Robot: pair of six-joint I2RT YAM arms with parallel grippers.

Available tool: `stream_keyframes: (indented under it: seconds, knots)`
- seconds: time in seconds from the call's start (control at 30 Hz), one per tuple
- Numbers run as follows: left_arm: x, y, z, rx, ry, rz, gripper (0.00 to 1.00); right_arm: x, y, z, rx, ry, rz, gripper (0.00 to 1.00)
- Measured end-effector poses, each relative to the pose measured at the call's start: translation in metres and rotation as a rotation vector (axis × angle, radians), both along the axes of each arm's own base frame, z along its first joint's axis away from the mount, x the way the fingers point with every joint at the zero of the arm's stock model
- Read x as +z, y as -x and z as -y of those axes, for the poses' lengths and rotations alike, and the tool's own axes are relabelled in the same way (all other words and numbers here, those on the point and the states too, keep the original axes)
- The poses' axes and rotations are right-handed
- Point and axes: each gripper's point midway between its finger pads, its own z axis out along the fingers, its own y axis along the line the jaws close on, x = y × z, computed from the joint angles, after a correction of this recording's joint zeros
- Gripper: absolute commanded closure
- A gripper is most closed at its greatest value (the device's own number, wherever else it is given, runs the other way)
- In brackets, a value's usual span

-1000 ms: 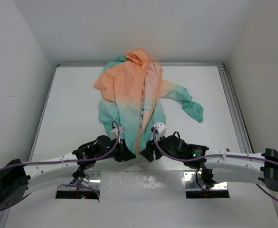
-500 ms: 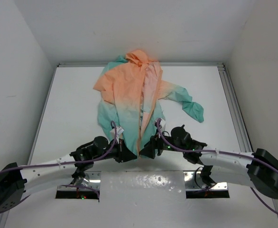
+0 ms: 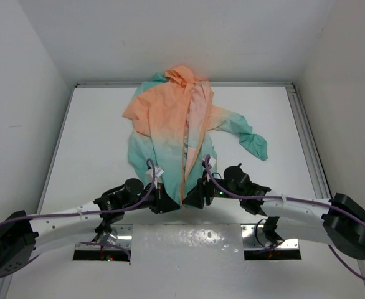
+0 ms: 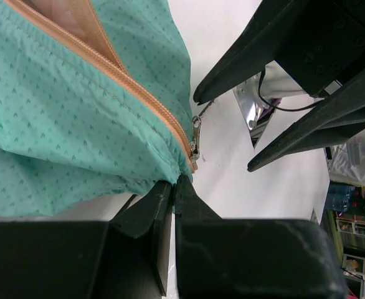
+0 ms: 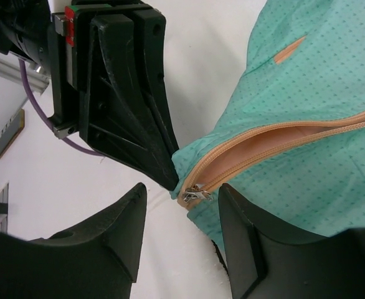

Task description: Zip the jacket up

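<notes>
Jacket lies on the worktop, hood at the far edge, teal hem at the near edge, front unzipped (pale lining showing). Left hand is clamped on the jacket's hem, right at the bottom end of the zipper. Right hand has its fingers apart, straddling the zipper slider; probably not touching it, hard to tell.

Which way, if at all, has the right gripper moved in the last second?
No real move. The right gripper stays at the jacket's bottom hem, at the same spot on the table; only the arm behind it has shifted.
</notes>
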Motion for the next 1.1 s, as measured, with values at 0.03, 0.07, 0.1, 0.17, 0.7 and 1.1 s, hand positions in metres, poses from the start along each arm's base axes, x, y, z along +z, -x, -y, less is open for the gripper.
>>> stream_keyframes:
  seconds: [0.03, 0.07, 0.1, 0.17, 0.7, 1.1]
  knots:
    - [0.0, 0.0, 0.0, 0.0, -0.001, -0.001, 1.0, -0.001, 0.0, 0.0, 0.0, 0.003, -0.002, 0.5]
    - [0.0, 0.0, 0.0, 0.0, 0.0, 0.0, 1.0, -0.002, 0.0, 0.0, 0.0, 0.006, -0.004, 0.5]
    - [0.0, 0.0, 0.0, 0.0, 0.002, 0.001, 1.0, -0.005, 0.0, 0.0, 0.0, 0.013, -0.009, 0.5]
    - [0.001, 0.0, 0.001, 0.0, 0.003, 0.002, 1.0, -0.008, 0.0, 0.0, -0.001, 0.023, -0.017, 0.5]
    - [-0.001, 0.0, 0.001, -0.003, -0.001, -0.002, 1.0, -0.019, 0.0, -0.002, 0.006, 0.052, -0.043, 0.6]
    - [-0.001, 0.0, 0.001, -0.003, -0.001, -0.002, 1.0, -0.02, 0.0, -0.005, 0.016, 0.057, -0.051, 0.65]
